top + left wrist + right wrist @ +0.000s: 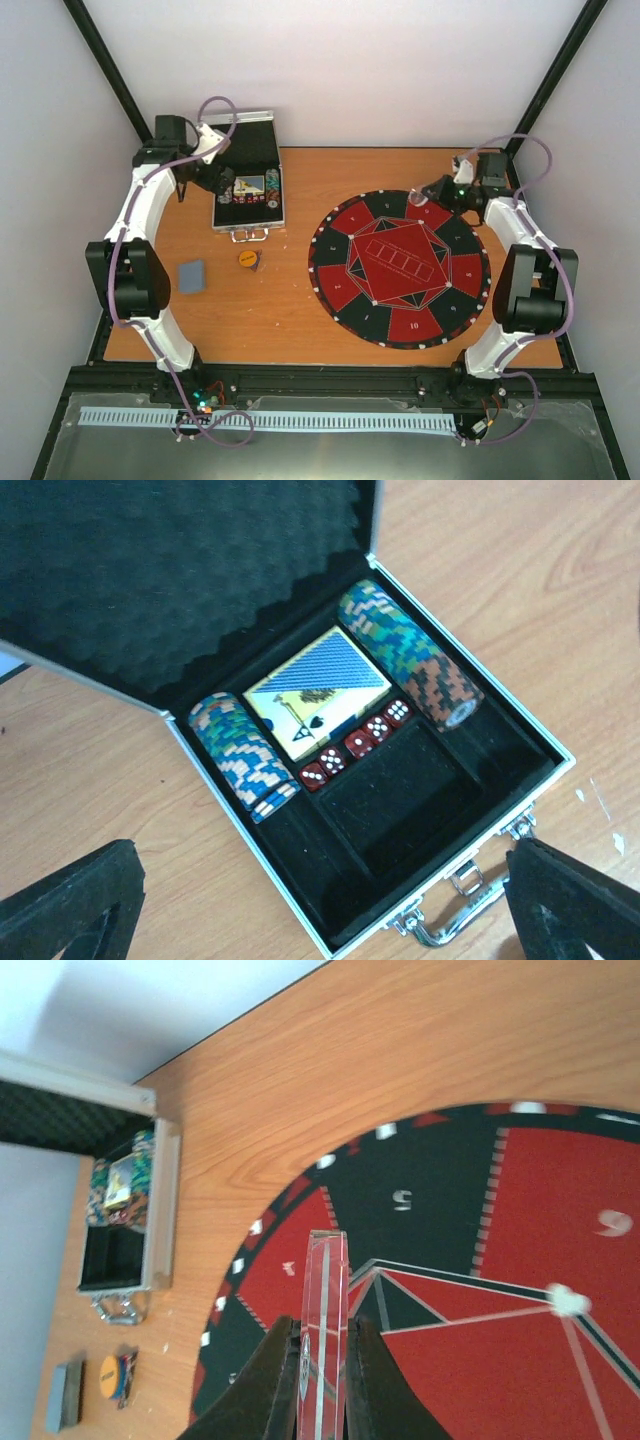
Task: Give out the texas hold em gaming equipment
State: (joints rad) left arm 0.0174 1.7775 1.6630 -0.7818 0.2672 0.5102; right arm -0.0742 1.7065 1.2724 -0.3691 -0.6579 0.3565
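Wooden table point(300, 310): left tool point(222, 188) spread above open case point(248, 226); right tool point(322, 1360) pinching thin disc point(325, 1280) over mat point(400, 265).

Thin clear piece point(325, 1260): edge-on in the right gripper point(325, 1332); face hidden, lower end cut off at the bottom.
Left gripper point(318, 905): only two pad tips showed.
Case lid point(180, 570): cropped at the top and left.
Orange disc point(247, 258): toward the worktop's left edge; its print, and the bit touching it, were too small to tell.
Mat point(450, 1380): cropped at the right and bottom; numerals blurred.
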